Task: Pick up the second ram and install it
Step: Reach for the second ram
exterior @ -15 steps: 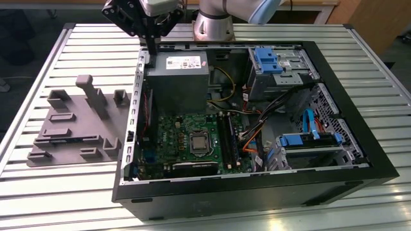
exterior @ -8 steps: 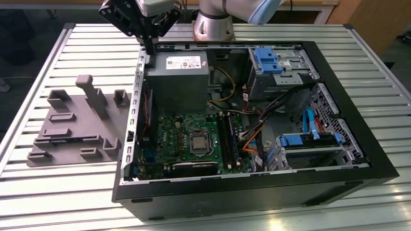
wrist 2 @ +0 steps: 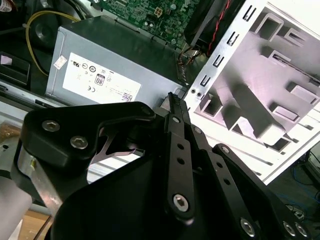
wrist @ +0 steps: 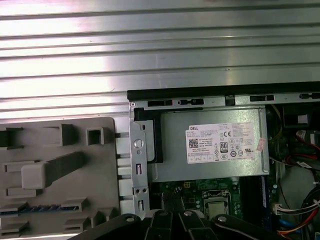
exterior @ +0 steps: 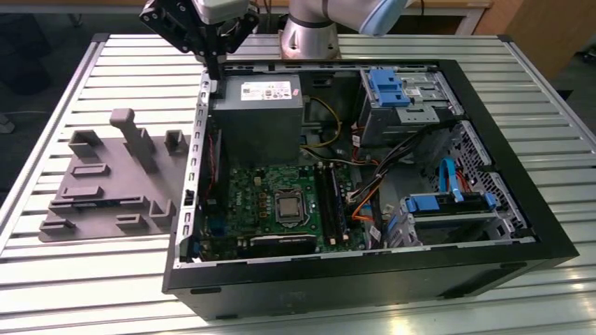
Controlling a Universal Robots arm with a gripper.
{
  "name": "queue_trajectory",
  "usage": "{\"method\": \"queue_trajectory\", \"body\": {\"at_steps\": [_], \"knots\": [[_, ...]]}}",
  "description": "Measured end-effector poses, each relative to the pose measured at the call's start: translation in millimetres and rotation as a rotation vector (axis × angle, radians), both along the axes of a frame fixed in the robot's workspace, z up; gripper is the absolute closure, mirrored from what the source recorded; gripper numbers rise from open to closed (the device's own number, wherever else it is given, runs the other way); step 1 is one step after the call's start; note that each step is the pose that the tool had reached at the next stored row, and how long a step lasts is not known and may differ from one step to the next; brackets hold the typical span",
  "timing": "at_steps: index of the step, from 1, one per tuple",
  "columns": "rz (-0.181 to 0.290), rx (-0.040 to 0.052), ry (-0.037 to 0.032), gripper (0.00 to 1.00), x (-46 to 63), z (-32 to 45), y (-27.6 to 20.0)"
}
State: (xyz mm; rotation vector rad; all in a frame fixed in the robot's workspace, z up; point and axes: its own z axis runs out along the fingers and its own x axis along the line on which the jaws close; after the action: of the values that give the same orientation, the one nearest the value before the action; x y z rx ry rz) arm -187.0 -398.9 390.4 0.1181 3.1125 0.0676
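On the exterior view's left, a grey holder [exterior: 112, 181] rests on the slatted tabletop [exterior: 56, 279]. The second ram [exterior: 100, 203] lies low in a groove of the holder. Its long axis runs from the exterior view's left to right, crosswise to the black slots [exterior: 331, 202] of the motherboard [exterior: 251, 202]. In the first wrist view its blue-green marks [wrist: 37, 210] are visible. Further right, the pincer [exterior: 215, 78] hangs above the corner of the computer case [exterior: 373, 279], beside the power supply [exterior: 256, 112] and well apart from the ram. Its fingers are pressed together and pinch nothing.
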Motion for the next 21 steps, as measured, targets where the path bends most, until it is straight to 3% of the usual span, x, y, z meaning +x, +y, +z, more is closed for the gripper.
{"method": "queue_trajectory", "body": {"at_steps": [21], "knots": [[0.0, 0.0, 0.0, 0.89, -9.5, -0.4, 0.0]]}}
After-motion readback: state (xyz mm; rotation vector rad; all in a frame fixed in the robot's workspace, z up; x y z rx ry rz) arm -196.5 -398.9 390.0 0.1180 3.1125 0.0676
